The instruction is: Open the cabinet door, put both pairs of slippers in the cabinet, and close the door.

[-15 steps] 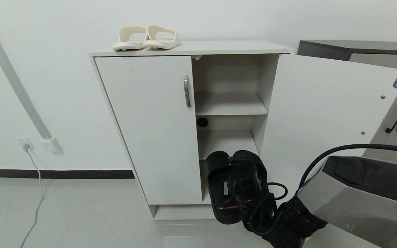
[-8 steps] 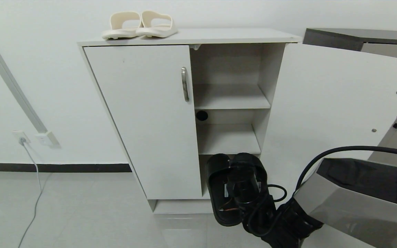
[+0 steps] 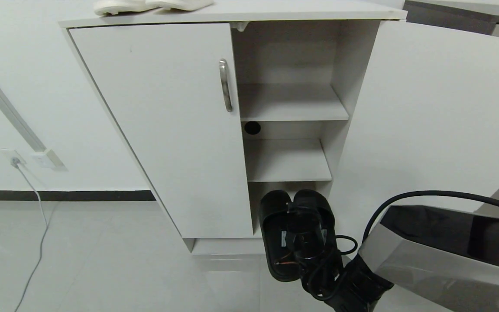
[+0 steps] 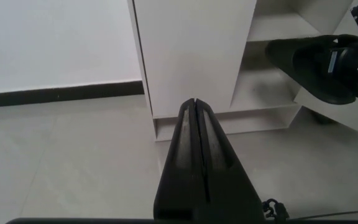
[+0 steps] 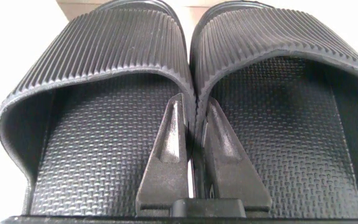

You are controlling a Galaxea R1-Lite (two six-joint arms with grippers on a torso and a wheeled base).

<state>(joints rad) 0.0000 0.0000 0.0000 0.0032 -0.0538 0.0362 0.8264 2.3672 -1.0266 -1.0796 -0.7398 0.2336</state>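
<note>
My right gripper (image 3: 303, 227) is shut on a pair of black slippers (image 3: 282, 234), pinching their inner edges (image 5: 193, 118) together. It holds them in the air, toes pointing into the lowest compartment of the white cabinet (image 3: 288, 160). The cabinet's right door (image 3: 427, 117) stands wide open; its left door (image 3: 163, 125) is closed. A pair of cream slippers (image 3: 150, 4) lies on the cabinet top at the left. My left gripper (image 4: 194, 109) is shut with nothing in it, low over the floor in front of the closed door; the black slippers (image 4: 319, 59) show beyond it.
Two bare shelves (image 3: 290, 104) sit above the lowest compartment. A grey cabinet (image 3: 466, 13) stands behind the open door. A wall socket with a cable (image 3: 15, 162) is at the left, above open floor (image 3: 80, 260).
The head camera has come closer and tilted down, so the cabinet looms larger. The black slippers in my right gripper have edged slightly toward the lowest compartment.
</note>
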